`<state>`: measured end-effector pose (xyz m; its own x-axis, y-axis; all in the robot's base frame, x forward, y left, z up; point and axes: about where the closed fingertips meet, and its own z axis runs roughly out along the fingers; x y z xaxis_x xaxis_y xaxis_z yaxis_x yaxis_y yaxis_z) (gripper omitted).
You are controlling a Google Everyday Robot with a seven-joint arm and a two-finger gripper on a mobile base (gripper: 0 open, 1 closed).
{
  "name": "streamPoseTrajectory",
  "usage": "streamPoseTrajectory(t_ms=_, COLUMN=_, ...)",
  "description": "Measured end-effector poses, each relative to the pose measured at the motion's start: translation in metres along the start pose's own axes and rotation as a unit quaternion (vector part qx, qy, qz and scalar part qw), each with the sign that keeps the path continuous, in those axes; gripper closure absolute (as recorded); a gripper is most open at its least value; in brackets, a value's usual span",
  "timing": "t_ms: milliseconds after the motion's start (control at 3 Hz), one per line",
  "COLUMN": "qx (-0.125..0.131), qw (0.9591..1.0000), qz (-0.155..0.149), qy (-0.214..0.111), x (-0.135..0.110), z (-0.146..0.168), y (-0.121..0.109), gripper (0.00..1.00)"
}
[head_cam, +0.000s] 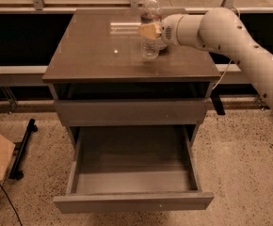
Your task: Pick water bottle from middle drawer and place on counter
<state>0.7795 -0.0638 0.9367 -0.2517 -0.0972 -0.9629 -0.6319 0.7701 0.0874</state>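
one camera, high in front, mid-range, looks down on glossy grey-brown counter slab [94, 60], open bottom drawer [132, 202]; gripper [149, 31] over counter's far right.

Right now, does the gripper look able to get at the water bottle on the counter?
Probably yes: the gripper is right against the water bottle, which stands upright on the counter with nothing between them. The open middle drawer lies well below, out of the way.

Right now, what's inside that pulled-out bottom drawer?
Nothing visible: the middle drawer shows only its bare floor; its far end is shadowed under the cabinet. The water bottle stands on the counter, the gripper at it.
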Motion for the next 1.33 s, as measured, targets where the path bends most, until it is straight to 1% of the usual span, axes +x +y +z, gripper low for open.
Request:
streamPoseTrajectory(t_ms=333, qx=0.022, qw=0.9997, qz=-0.008, qy=-0.012, x=0.015, z=0.016, y=-0.004, gripper=0.8)
streamPoseTrajectory(t_ms=667, qx=0.038, qw=0.999, qz=-0.009, qy=-0.022, x=0.025, z=0.024, y=-0.007, gripper=0.55)
streamPoseTrajectory(t_ms=1000, qx=0.044, qw=0.998, qz=0.008, qy=-0.046, x=0.028, z=0.021, y=-0.012, gripper=0.26)
streamPoseTrajectory(t_ms=1333, qx=0.034, qw=0.9977, qz=0.022, qy=-0.055, x=0.027, z=0.017, y=-0.013, gripper=0.03)
